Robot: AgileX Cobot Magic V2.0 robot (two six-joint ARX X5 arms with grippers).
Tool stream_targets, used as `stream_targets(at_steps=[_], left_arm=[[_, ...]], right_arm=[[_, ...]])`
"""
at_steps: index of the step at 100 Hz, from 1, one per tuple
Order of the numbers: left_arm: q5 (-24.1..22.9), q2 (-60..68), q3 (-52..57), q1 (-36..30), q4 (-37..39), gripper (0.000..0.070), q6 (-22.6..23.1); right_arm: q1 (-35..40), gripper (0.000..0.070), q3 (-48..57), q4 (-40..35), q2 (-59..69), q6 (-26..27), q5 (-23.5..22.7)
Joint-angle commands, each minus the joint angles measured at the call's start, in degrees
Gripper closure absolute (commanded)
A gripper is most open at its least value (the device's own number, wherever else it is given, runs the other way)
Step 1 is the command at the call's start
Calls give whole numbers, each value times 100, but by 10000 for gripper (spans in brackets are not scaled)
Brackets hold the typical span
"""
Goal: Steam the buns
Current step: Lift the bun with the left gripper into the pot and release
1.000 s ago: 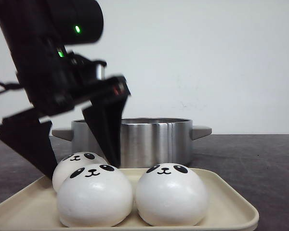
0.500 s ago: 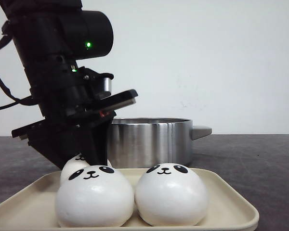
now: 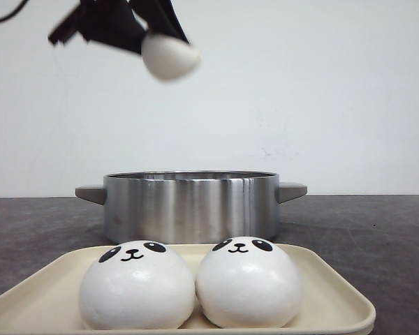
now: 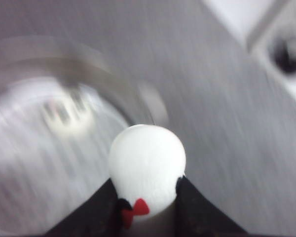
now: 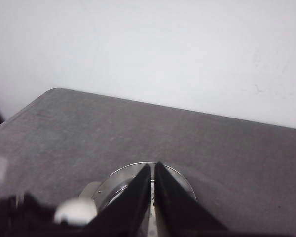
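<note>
Front view: left hand (image 3: 150,31) sits at the upper left of the frame, high above the stainless steel pot (image 3: 190,204). Its dark fingers (image 3: 101,24) are closed on one white bun (image 3: 169,57), which hangs clear of everything below; the picture is motion-blurred there.

Left wrist view: the held bun (image 4: 147,168) is pinched between the two black fingers (image 4: 195,210) low in the frame. A small red and black mark shows on its underside. The pot's rim is a blurred arc in the left half of the frame; what lies inside cannot be made out.

Lower part of the front view: two panda-faced buns remain on the cream tray (image 3: 339,296), the left bun (image 3: 137,285) and the right bun (image 3: 248,282) touching side by side, faces toward the camera. The tray rests on the dark grey bench (image 3: 363,230), just in front of the pot.

Right wrist view: right hand (image 5: 153,190) has its fingers pressed together with nothing between them, above the pot (image 5: 138,190).
</note>
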Motion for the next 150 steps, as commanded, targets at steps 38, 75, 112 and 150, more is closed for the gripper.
stream_targets(at_steps=[38, 75, 112, 150], left_arm=[[-87, 1646, 98, 765, 1167, 700, 101], [-98, 2524, 101, 1040, 1421, 145, 94], [-74, 2127, 105, 1045, 1346, 63, 87], [-77, -275, 105, 940, 428, 190, 9]], right_arm=[[76, 696, 111, -109, 55, 74, -15], [459, 696, 111, -540, 55, 131, -13], [699, 696, 92, -765, 66, 129, 28], [999, 696, -1897, -1045, 101, 903, -365]])
